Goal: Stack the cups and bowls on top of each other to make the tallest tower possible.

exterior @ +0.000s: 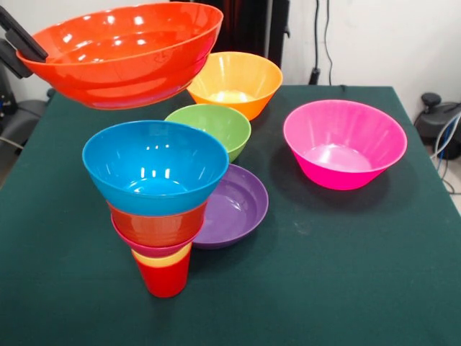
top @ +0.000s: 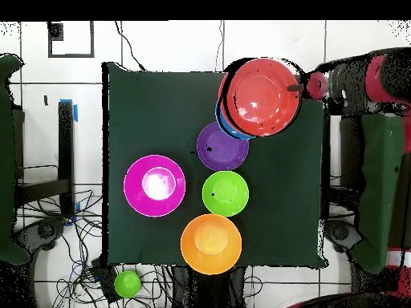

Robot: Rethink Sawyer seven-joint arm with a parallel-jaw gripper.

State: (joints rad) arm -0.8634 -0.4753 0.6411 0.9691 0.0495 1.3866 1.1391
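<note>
The tower (exterior: 160, 216) stands near the desk's (exterior: 346, 274) front-left in the front view: red cup (exterior: 164, 280) at the base, a yellow rim, crimson and orange-red bowls, then the blue bowl (exterior: 155, 166) on top. The tool (exterior: 21, 40) pinches the rim of the big orange bowl (exterior: 126, 54), held in the air above the tower. Four bowls sit unstacked beside it: purple (exterior: 234, 205), green (exterior: 212, 126), light orange (exterior: 236, 81), magenta (exterior: 344, 143). Roughly half done, I judge.

The tower (exterior: 160, 216) stands lower left of the front view; a wide bowl (exterior: 126, 54) hangs above it (clear of the top), four bowls (exterior: 344, 144) spread behind and right.
</note>
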